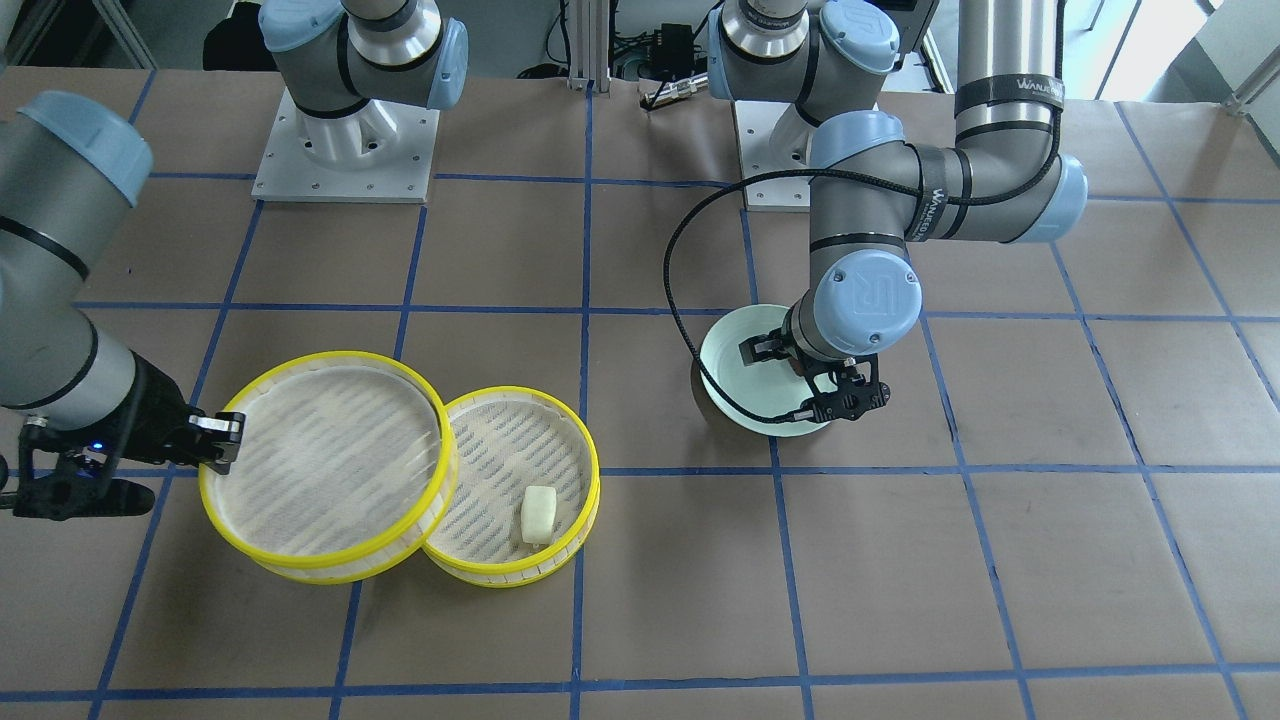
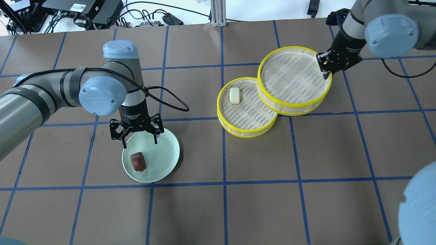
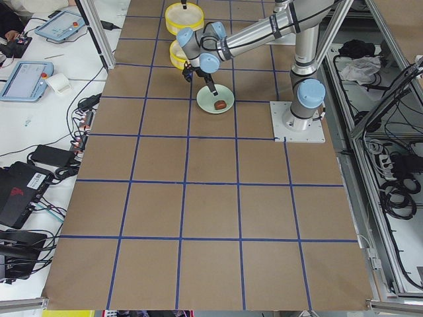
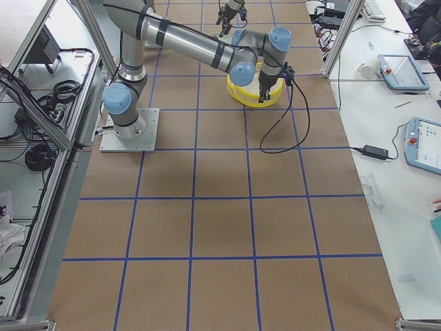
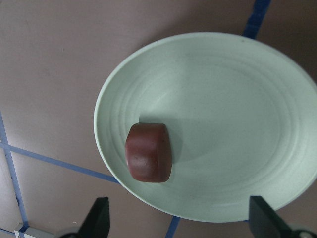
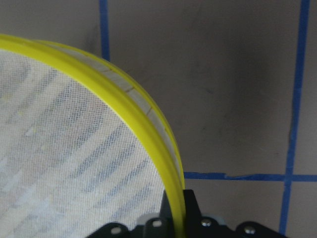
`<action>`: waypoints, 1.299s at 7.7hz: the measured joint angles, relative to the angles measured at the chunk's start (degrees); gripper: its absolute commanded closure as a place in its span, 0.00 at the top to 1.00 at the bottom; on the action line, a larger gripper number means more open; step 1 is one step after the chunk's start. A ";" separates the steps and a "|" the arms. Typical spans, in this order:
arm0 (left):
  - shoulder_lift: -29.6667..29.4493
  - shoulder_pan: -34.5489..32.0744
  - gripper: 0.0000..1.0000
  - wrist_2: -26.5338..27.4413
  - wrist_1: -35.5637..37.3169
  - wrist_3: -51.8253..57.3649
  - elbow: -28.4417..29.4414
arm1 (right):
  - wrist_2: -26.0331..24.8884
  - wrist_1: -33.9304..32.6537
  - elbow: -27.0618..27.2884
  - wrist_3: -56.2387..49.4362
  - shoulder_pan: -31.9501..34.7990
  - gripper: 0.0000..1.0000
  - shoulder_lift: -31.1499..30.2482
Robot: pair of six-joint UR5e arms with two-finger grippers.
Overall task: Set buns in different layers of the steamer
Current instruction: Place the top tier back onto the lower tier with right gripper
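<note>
— Which step are you on?

— Stacking the top tray onto the low tray, as I judge it. The white bun already lies in the low tray. The brown bun sits on the plate, close to its rim. Your left claw hangs over that plate.

— How wide is that claw?

— Wide open and holding nothing. In the wrist view the brown bun lies ahead of the fingers and nearer one of them, not centred.

— And your right claw?

— It is pinched shut on the yellow rim of the top tray, on the side away from the low tray. The top tray overlaps the low tray's edge and leaves the white bun uncovered. It hangs lifted off the tabletop.

— What does your next move call for?

— Probably you set the top tray onto the low tray with the right claw, while the left claw waits over the plate. Hold the right claw level so that tray doesn't tip.
</note>
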 measured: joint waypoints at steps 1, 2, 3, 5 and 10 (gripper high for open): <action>-0.29 0.03 1.00 0.00 0.05 -0.03 -0.22 | 0.56 -1.94 0.06 5.02 3.54 0.00 0.37; -0.96 0.12 1.00 -0.15 0.21 -0.11 -0.33 | 1.01 -3.45 0.25 9.22 6.28 0.00 0.91; -1.74 0.13 0.99 -0.27 0.40 -0.19 -0.47 | 1.43 -4.57 0.85 12.73 8.36 0.00 1.29; -2.57 0.13 0.95 0.36 0.50 -0.13 -0.98 | 2.05 -8.02 3.10 16.73 11.06 0.00 1.87; -5.22 0.13 0.92 4.64 1.10 -0.17 -1.38 | 1.82 -9.02 4.90 15.10 11.58 0.00 2.47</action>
